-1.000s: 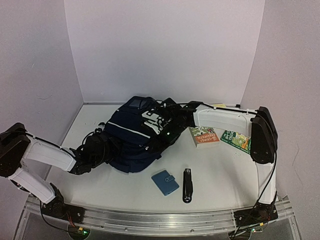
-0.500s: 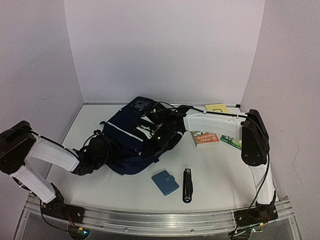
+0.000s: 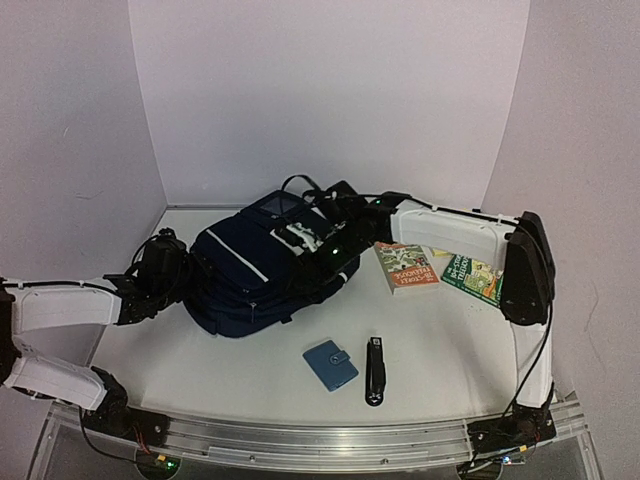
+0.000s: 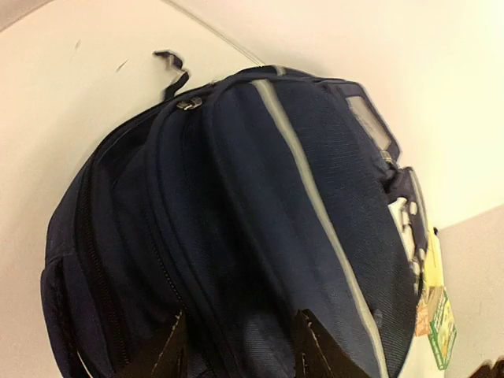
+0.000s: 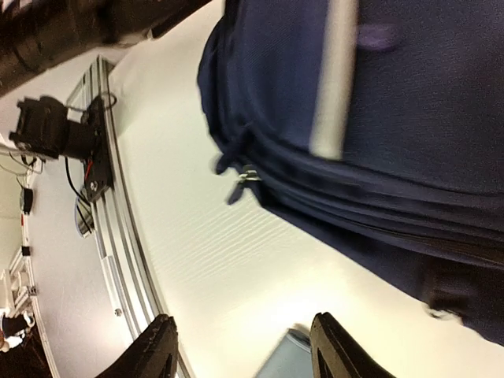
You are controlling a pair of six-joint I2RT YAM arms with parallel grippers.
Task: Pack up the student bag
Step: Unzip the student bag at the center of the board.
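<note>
Soft even light — right wrist blurred

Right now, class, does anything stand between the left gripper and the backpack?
Nothing visible does. The left gripper is open and close up at the backpack's side; directly ahead of it the wrist view shows only navy fabric.

Student bag, blue wallet and black tool in front, books right

Robotics lab booth: plain white walls, white tabletop, aluminium rail, exposed wiring at arm bases.
</note>
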